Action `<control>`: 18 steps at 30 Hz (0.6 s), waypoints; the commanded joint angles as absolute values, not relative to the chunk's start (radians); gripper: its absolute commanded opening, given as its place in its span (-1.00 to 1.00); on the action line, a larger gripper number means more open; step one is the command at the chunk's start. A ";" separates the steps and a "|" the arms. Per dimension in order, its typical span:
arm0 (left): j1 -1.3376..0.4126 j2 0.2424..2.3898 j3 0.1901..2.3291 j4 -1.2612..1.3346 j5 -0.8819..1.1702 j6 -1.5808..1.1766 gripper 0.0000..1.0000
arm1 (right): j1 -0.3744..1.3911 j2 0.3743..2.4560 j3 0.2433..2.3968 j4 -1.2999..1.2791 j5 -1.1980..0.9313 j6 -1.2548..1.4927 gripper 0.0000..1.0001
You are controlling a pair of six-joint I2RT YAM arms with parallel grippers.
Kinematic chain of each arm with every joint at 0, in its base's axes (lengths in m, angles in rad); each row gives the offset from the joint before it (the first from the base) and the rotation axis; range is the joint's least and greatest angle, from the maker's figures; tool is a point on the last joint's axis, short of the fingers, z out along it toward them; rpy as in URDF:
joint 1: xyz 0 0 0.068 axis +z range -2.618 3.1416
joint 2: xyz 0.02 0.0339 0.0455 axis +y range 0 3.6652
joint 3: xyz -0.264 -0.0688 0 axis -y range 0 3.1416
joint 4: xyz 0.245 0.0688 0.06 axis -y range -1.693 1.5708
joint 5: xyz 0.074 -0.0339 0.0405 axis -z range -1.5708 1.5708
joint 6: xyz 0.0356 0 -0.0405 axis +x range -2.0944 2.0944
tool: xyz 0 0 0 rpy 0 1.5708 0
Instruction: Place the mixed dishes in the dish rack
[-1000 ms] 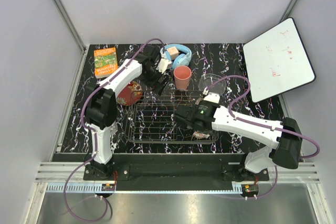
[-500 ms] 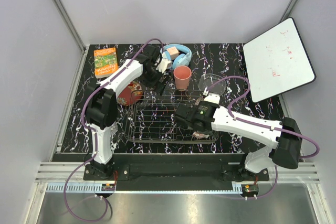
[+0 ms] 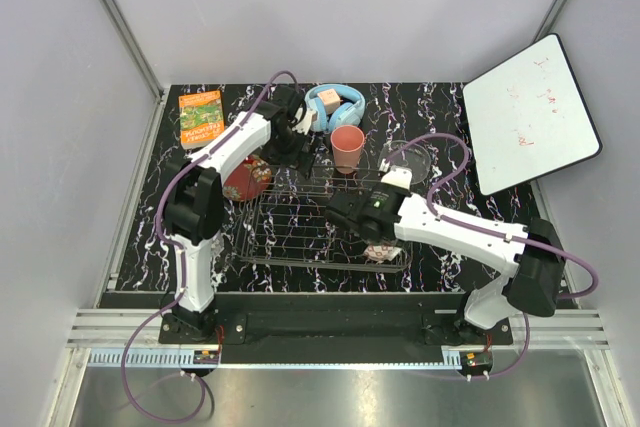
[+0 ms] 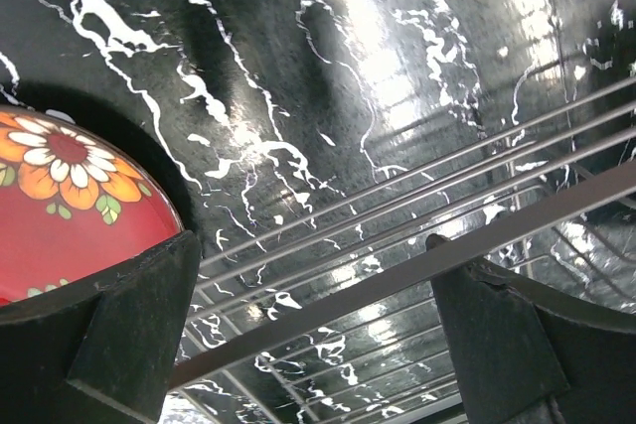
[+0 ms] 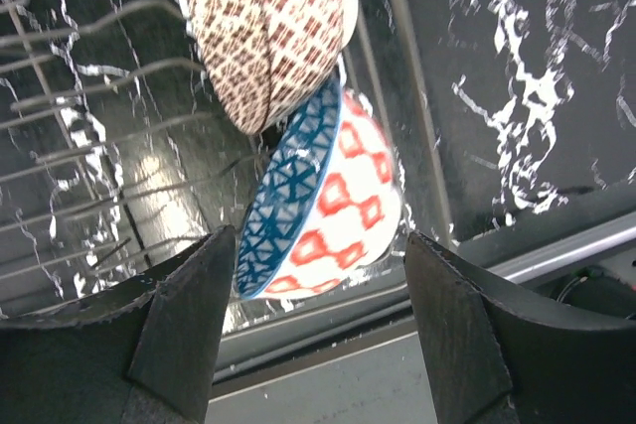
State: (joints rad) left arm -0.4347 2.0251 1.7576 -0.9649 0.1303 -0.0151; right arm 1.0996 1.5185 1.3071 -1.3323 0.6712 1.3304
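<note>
Wire dish rack (image 3: pixel 290 227) was seen at the middle of the black marbled tabletop (image 3: pixel 150 237), between the two arms. Beige-brown patterned bowl (image 5: pixel 268 17) and blue-patterned bowl (image 5: pixel 318 206), red-and-white outside, were stood on edge in the rack's near right corner, just beside each other. Right fingers (image 5: pixel 169 325) were held spread on either side of that pair, nothing seen pinched. Left fingers (image 4: pixel 129 325) were spread wide at the rack's far left edge, with a rack wire crossing the gap and nothing gripped. Red floral bowl (image 4: pixel 70 196) was seen on the tabletop just outside that corner. Salmon-pink cup (image 3: pixel 347 147) was stood upright just behind the rack. Clear glass dish (image 3: pixel 405 159) was to its right, also outside the rack. Light-blue headphones (image 3: pixel 335 102) and orange book (image 3: pixel 202 115) were seen at the back, whiteboard (image 3: pixel 530 112) at the right.
</note>
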 commanded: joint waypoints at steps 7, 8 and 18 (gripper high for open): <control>-0.359 2.054 1.792 -0.925 0.032 -0.120 0.98 | 1.039 1.532 1.385 -1.620 0.788 1.250 0.51; -0.357 2.052 1.789 -0.925 0.034 -0.126 0.98 | 1.035 1.542 1.391 -1.618 0.790 1.243 0.51; -0.359 1.925 1.624 -0.856 0.123 -0.175 0.98 | 1.028 1.551 1.365 -1.618 0.798 1.227 0.52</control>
